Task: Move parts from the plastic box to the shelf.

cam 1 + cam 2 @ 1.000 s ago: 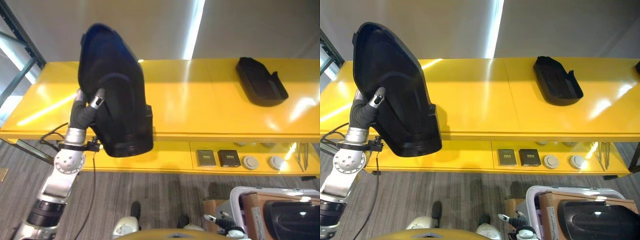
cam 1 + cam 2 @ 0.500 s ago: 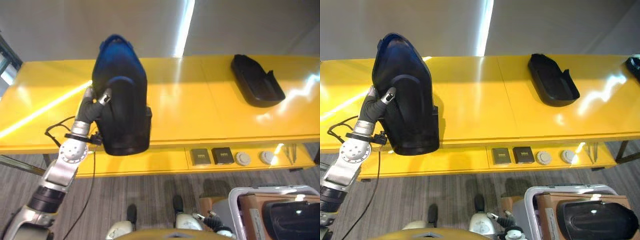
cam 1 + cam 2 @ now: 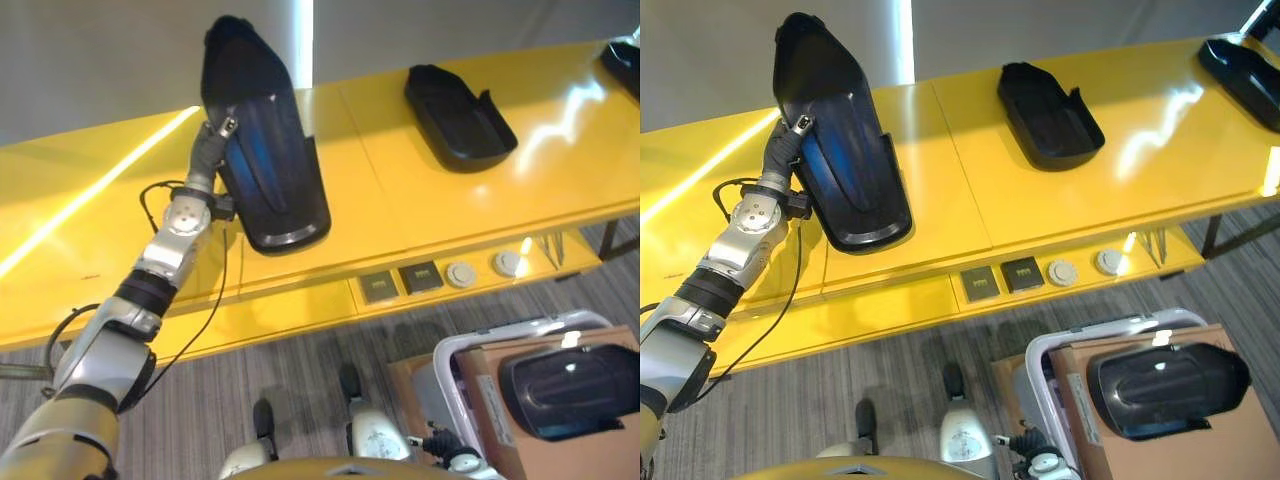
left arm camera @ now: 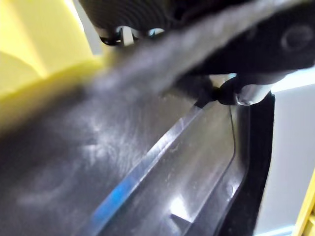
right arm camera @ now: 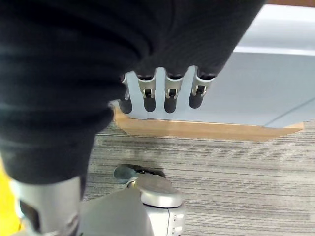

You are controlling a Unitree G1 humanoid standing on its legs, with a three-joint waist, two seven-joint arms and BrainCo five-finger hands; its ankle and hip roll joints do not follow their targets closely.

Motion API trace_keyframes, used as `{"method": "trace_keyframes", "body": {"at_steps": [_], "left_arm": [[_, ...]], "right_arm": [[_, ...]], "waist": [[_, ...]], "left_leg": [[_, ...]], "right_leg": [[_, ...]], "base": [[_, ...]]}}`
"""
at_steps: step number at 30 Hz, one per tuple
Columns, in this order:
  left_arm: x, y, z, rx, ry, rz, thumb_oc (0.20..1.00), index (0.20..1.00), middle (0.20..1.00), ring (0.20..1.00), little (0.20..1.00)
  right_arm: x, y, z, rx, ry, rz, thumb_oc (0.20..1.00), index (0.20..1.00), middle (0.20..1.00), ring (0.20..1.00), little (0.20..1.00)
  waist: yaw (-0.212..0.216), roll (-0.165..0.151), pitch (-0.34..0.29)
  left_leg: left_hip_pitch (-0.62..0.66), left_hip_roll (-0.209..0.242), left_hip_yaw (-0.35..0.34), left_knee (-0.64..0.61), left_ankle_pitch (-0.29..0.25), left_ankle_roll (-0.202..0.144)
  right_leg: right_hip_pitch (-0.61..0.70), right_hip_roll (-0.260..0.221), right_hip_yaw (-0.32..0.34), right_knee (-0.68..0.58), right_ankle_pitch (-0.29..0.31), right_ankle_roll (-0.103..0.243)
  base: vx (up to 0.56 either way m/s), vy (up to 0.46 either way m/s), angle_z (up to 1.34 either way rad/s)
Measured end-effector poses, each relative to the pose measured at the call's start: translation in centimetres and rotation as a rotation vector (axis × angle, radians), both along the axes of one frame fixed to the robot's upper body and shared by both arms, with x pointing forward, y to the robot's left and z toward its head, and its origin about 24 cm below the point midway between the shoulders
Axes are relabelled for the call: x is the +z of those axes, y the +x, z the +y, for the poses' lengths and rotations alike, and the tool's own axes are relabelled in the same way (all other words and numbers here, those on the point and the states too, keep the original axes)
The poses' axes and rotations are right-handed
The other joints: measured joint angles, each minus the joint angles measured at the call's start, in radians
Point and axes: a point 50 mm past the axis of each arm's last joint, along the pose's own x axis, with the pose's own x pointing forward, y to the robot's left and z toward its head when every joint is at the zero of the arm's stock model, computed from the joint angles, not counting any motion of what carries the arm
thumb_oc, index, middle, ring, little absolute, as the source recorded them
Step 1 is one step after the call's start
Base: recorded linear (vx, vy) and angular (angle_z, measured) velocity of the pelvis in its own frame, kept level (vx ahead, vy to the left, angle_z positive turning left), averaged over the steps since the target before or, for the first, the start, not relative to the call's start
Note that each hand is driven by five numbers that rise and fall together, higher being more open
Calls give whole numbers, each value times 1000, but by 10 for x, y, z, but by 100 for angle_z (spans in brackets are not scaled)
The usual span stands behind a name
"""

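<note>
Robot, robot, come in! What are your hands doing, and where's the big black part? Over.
Left hand gripping black part, over yellow shelf. Right hand idle, fingers open, empty. Landing spot clear; second black part sits apart, farther right.

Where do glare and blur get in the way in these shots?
Left eye view: a bright streak of glare crosses the yellow shelf, with more patches near the black part lying on it. Left wrist view: the held black part is smeared, out of focus, with a bluish highlight. Right wrist view: the right hand is fairly sharp.
</note>
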Motion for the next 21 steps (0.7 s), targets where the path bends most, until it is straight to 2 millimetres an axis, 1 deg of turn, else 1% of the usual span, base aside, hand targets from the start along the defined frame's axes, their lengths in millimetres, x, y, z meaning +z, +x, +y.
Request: {"method": "trace_keyframes", "body": {"at_steps": [1, 3, 5, 8, 11, 12, 14, 16, 17, 18, 19, 21], "left_arm": [[1, 4, 0, -5, 39, 18, 200, 200, 200, 200, 200], [3, 14, 6, 16, 50, 73, 200, 200, 200, 200, 200], [6, 19, 12, 38, 53, 103, 200, 200, 200, 200, 200], [13, 21, 16, 41, 43, 96, 200, 200, 200, 200, 200], [12, 22, 19, 54, 46, 104, 200, 200, 200, 200, 200], [6, 25, 26, 94, 45, 138, 200, 200, 200, 200, 200], [3, 27, 33, 133, 33, 170, 200, 200, 200, 200, 200], [7, 27, 35, 142, 18, 156, 200, 200, 200, 200, 200], [8, 28, 34, 145, 23, 156, 464, 464, 464, 464, 464], [10, 29, 33, 148, 30, 153, 561, 561, 561, 561, 561], [12, 29, 32, 147, 36, 147, 1000, 1000, 1000, 1000, 1000], [13, 29, 32, 143, 39, 143, 1000, 1000, 1000, 1000, 1000]], "right_arm": [[1, 2, 0, 7, -3, -5, 1000, 1000, 1000, 1000, 1000], [4, 10, -3, 25, -15, -18, 1000, 1000, 1000, 1000, 1000], [5, 13, -4, 29, -18, -24, 1000, 1000, 1000, 1000, 1000], [7, 19, -5, 35, -23, -36, 1000, 1000, 1000, 1000, 1000], [8, 22, -5, 37, -24, -44, 1000, 1000, 1000, 1000, 1000], [8, 23, -5, 37, -25, -48, 1000, 1000, 1000, 1000, 1000], [10, 28, -5, 39, -25, -59, 1000, 1000, 1000, 1000, 1000], [11, 30, -5, 40, -25, -64, 1000, 1000, 1000, 1000, 1000], [11, 31, -5, 44, -26, -65, 1000, 1000, 1000, 1000, 1000], [11, 34, -4, 56, -28, -68, 1000, 1000, 1000, 1000, 1000], [12, 35, -3, 62, -30, -70, 1000, 1000, 1000, 1000, 1000], [12, 35, -3, 64, -30, -69, 1000, 1000, 1000, 1000, 1000]], "waist": [[-2, 5, 3], [-9, 17, 17], [-13, 25, 28], [-10, 31, 43], [-6, 32, 59], [-6, 32, 72], [-10, 31, 88], [-11, 31, 100], [-11, 30, 100], [-11, 29, 101], [-11, 28, 104], [-12, 27, 106]], "left_leg": [[-5, -2, 1, 0, 1, 1], [-9, -5, 2, 0, 3, 3], [-10, -4, 4, 0, 3, 3], [-23, -5, 7, 0, 3, 2], [-29, -5, 17, 5, 3, 2], [-29, -5, 27, 5, 3, 2], [-28, -6, 29, 5, 3, 2], [-29, -6, 29, 5, 3, 2], [-29, -5, 30, 5, 3, 2], [-30, -6, 30, 5, 3, 2], [-30, -6, 30, 5, 3, 2], [-31, -6, 31, 5, 2, 2]], "right_leg": [[-5, -1, 1, 0, 1, 2], [-8, -5, 2, 0, 3, 4], [-11, -3, 2, 0, 3, 3], [-27, -3, 6, 0, 5, 5], [-37, -2, 14, 2, 14, -2], [-40, -2, 20, 2, 13, -2], [-42, -2, 25, 2, 15, 0], [-43, -2, 25, 6, 15, 0], [-42, -1, 24, 4, 15, 0], [-44, -2, 25, 3, 15, 0], [-44, -2, 26, 3, 14, 1], [-46, -2, 27, 2, 14, 1]], "base": [[-61, 29, -1], [-41, 9, 0], [-78, 15, -2], [-51, 12, -3], [-35, 8, -9], [-41, 12, -10], [-23, 5, -8], [0, 0, 0], [0, 0, 0], [0, 0, 0], [0, 0, 0], [0, 0, 0]]}}
